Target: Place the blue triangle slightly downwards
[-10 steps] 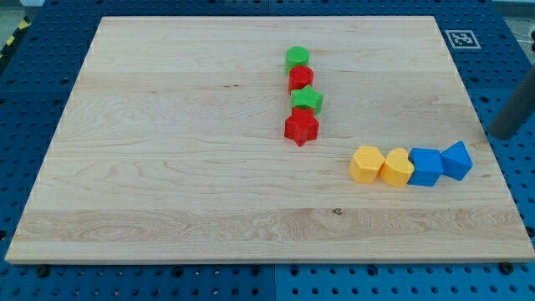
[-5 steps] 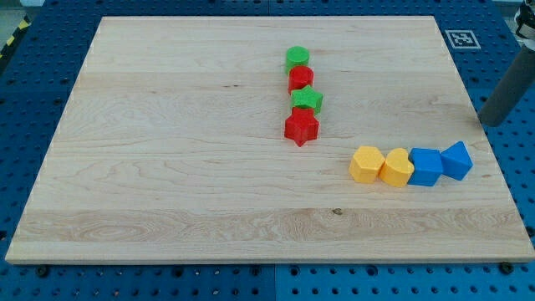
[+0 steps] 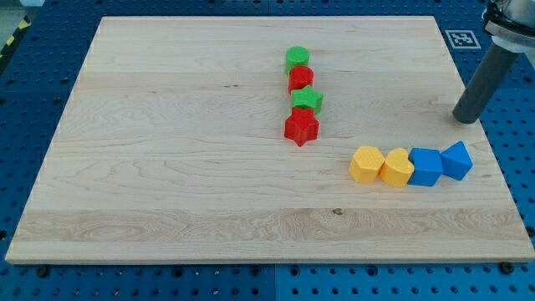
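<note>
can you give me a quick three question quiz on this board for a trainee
1. True or false: my tip touches the blue triangle.
2. Which block sits at the view's left end of the lower row? A) blue cube B) yellow block C) red star
3. Fill in: the lowest block in the upright column is the red ____.

Key:
1. False: it stands apart, toward the view's top of the triangle.
2. B: the yellow block, then another yellow block, then the blue cube.
3. star: the red star, below the green star.
</note>
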